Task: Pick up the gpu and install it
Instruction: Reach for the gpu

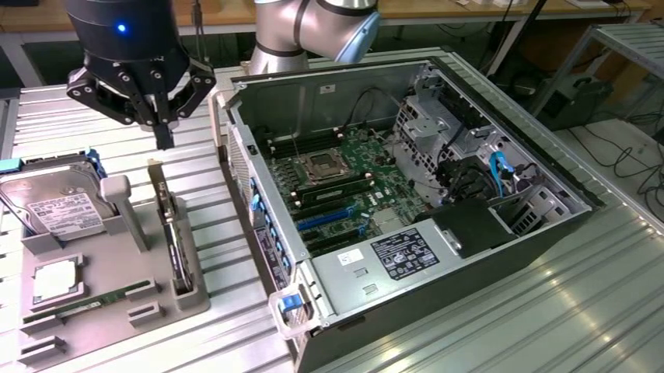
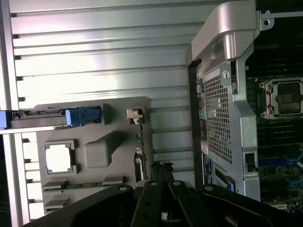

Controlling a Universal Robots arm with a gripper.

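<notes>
The gpu (image 1: 172,233) stands on its long edge in a slot of the grey holder tray (image 1: 114,287), a thin card with its metal bracket end toward the arm. My gripper (image 1: 163,142) hangs just above that near end, fingers shut together with nothing between them. In the wrist view the gripper (image 2: 161,166) points down beside the gpu (image 2: 138,142), seen edge-on, with its silvery bracket tab at the tray's edge. The open computer case (image 1: 415,194) lies at the exterior view's right, its motherboard showing blue expansion slots (image 1: 326,221).
On the tray sit a hard drive (image 1: 57,210) with blue rails, a square processor (image 1: 54,281) and a memory stick (image 1: 89,305). The case wall (image 1: 249,194) rises close beside the tray. Ribbed metal table (image 1: 539,311) surrounds everything.
</notes>
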